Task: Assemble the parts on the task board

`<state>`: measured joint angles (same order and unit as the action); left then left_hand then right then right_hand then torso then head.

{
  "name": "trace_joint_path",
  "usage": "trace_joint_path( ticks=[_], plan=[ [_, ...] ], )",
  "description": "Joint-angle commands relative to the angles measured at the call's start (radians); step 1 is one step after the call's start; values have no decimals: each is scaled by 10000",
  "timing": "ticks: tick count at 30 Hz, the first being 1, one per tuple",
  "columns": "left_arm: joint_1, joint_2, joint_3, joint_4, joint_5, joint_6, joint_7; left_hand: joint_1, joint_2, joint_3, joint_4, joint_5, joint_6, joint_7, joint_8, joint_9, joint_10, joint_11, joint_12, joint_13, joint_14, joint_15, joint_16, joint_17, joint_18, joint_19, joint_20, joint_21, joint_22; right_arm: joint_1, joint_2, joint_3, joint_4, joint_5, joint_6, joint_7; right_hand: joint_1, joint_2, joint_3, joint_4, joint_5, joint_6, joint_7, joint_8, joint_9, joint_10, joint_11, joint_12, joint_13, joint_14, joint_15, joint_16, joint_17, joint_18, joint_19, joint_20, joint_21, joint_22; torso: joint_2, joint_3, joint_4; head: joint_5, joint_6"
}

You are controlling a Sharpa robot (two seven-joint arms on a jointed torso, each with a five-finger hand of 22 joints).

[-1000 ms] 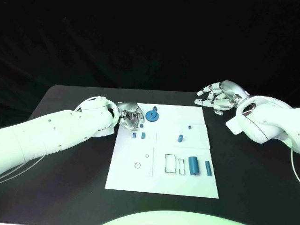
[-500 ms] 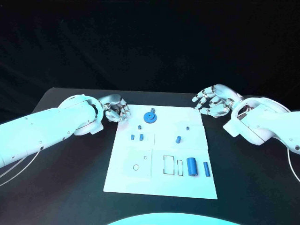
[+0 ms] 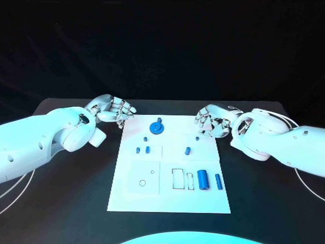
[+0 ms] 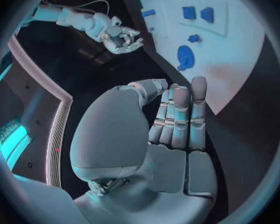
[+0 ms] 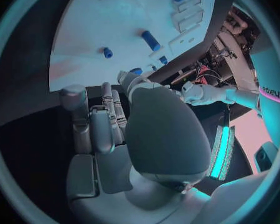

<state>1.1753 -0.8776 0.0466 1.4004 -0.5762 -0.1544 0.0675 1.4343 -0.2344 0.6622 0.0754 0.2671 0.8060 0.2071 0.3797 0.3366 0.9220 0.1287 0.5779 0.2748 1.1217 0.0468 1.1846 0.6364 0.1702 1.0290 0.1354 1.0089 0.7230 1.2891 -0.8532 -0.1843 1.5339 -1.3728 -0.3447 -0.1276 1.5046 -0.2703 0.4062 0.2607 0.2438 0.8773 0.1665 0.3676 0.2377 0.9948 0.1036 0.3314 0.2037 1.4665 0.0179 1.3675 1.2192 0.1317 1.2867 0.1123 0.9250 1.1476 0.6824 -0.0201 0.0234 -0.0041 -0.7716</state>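
Fingers of both the left hand (image 3: 112, 109) and right hand (image 3: 214, 121) spread empty beside the unmarked task board (image 3: 170, 198).

Black table (image 3: 67, 203) underneath, matte, reaching toward a dark far edge. Beyond that, blackness all round, like a dark curtain or unlit wall. Bathed in bluish-cyan light. From the wrist cameras, a bright cyan strip light (image 5: 221, 152) and a cluttered bench (image 5: 217, 64) with cables.

No legible text, numbers or brand marks were found on the white task board (image 3: 170, 193), its blue parts (image 3: 203, 179), or the worktop (image 3: 272, 203).
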Motion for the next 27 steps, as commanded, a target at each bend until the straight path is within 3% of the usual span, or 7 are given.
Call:
trace_joint_path(
  ticks=[1,11,21,27],
  plan=[
    [11,-118,13,276,2679,-244,1434,-26,117,-43,-47,31,-20,-17,125,31,-50,-31,140,41,-70,-21,-49,-16,159,-106,1,-50,-13,-60,104,-2,-32,-1547,667,-670,-45,-113,50,-18,-33,-18,15,-75,-21,-43,13,-65,-58,265,63,62,77,-55,101,-6,147,95,0,-7,21,-143,-8],
    [-2,-360,5,801,3432,-213,1860,-131,110,-124,-46,28,-186,-7,289,43,-251,-14,328,72,-356,-9,-227,-419,156,-180,5,-123,-56,-184,252,-8,-38,-1998,1059,-1114,-168,-163,14,-21,-42,-40,79,-149,-63,10,45,-135,-189,305,80,121,151,-120,273,5,473,324,-12,-32,12,-268,-54],
    [-3,-399,4,874,4202,16,2166,-59,162,-73,-136,87,-359,25,382,34,-426,20,431,69,-477,10,-270,-530,158,-221,18,-143,-67,-278,329,-11,-79,-2053,1348,-1234,-242,-197,-54,-39,-49,-56,110,-193,-89,49,61,-166,-261,328,92,169,216,-138,330,19,571,400,0,-15,6,-296,-55],
    [-1,-416,5,907,4288,91,2320,-87,171,-66,-145,103,-448,52,415,24,-518,49,464,61,-540,35,-281,-566,153,-253,34,-142,-64,-398,408,-11,-174,-1994,1283,-1204,-283,-111,-8,-101,-27,55,87,-214,-116,252,30,-181,-412,464,63,453,574,-303,770,38,1486,1020,4,4,-2,-327,-70]
  ],
)
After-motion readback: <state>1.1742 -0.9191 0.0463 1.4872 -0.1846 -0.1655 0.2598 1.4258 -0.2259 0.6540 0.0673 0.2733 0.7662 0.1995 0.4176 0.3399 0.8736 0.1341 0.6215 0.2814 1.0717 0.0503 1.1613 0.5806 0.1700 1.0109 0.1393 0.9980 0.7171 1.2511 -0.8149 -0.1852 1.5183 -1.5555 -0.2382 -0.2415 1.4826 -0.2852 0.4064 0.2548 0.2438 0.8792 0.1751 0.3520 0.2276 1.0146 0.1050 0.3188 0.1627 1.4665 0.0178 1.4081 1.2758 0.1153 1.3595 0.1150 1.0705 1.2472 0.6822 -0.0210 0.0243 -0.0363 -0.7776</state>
